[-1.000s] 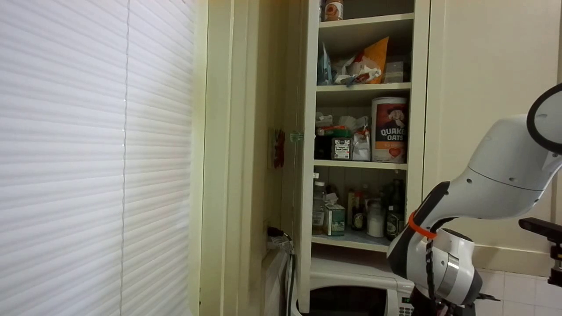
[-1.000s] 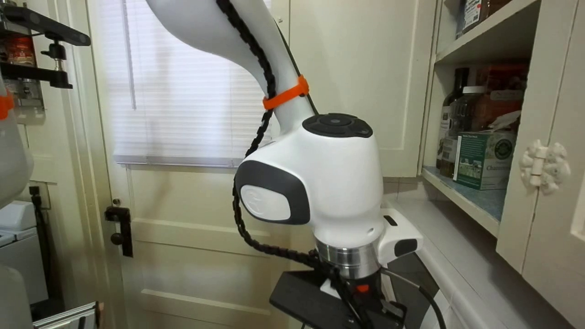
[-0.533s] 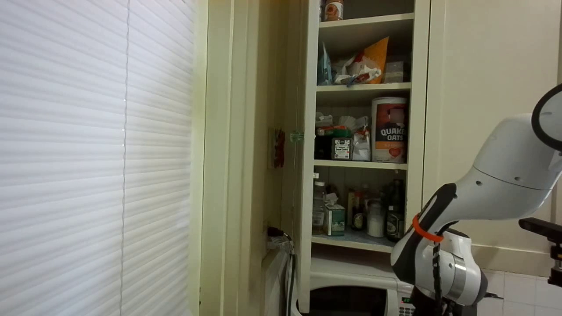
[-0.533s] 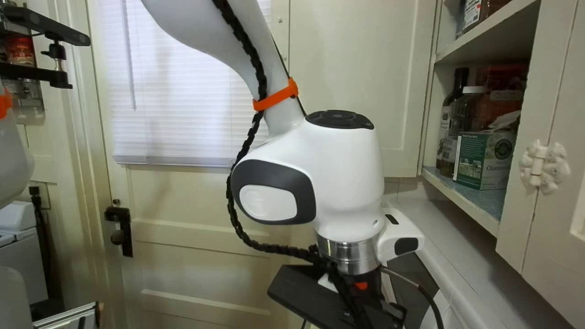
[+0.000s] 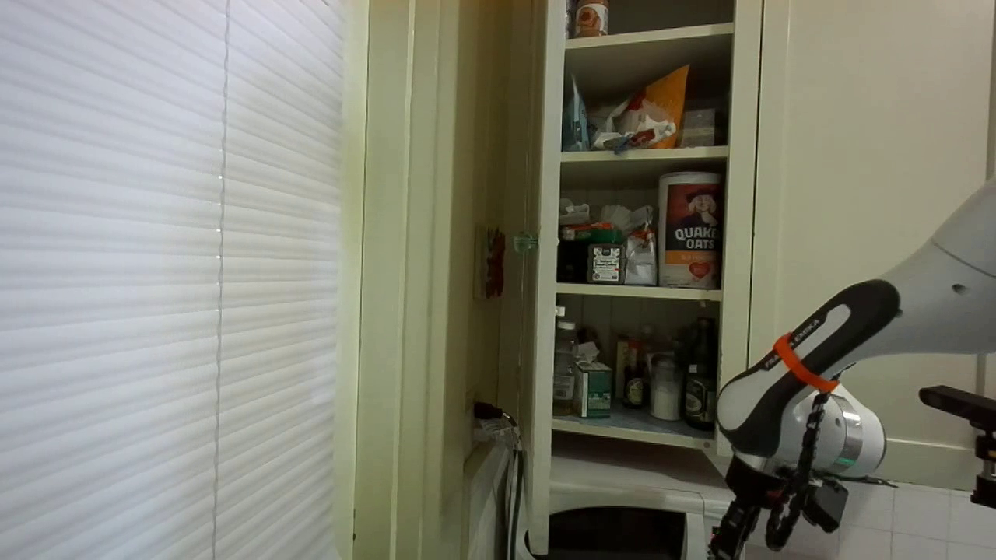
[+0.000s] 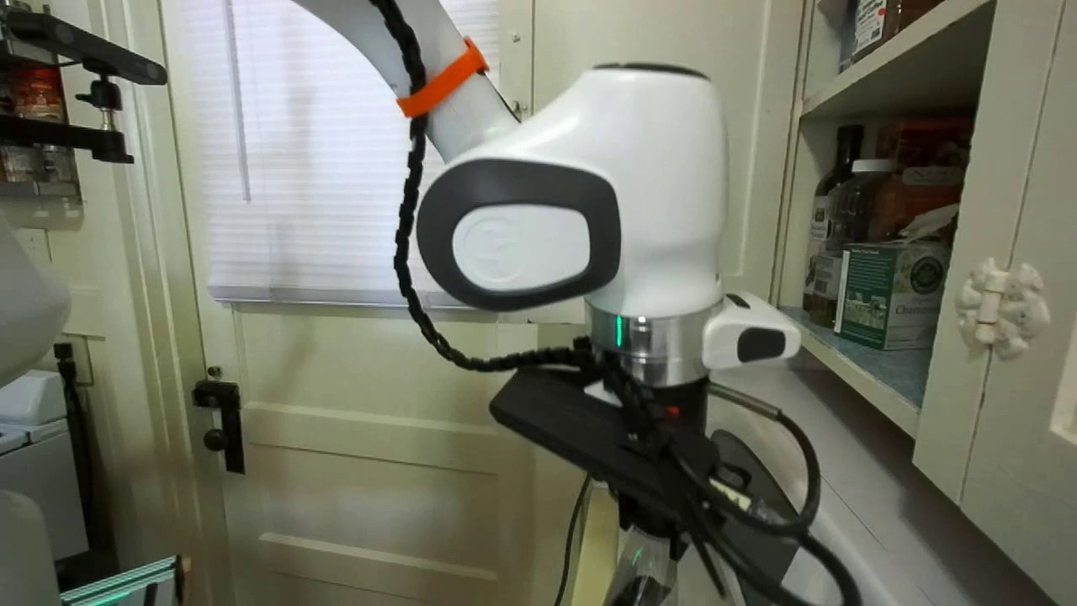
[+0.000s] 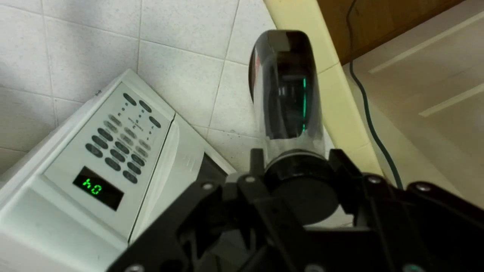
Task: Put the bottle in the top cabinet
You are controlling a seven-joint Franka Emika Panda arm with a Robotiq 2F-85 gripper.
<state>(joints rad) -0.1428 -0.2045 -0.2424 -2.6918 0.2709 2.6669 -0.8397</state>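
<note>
In the wrist view a clear bottle (image 7: 293, 87) with a dark label and a black cap points away from the camera. My gripper (image 7: 298, 162) is shut around its black cap, one finger (image 7: 257, 162) on either side. An exterior view shows the upper part of the bottle (image 6: 644, 568) at the bottom edge, hanging below the wrist. The top cabinet (image 5: 642, 294) stands open, with jars, boxes and bottles on its shelves. Its lowest shelf (image 6: 858, 379) appears at the right in an exterior view, higher than the bottle.
A white microwave (image 5: 622, 486) sits under the cabinet, its control panel (image 7: 117, 139) close by in the wrist view. The open cabinet door (image 5: 538, 311) sticks out at the cabinet's left side. A tiled counter (image 7: 181, 45) with a yellow edge (image 7: 336, 87) lies below. A loose cable hangs beside it.
The wrist and hand have risen. The bottle has come into view at the bottom of an exterior view.
</note>
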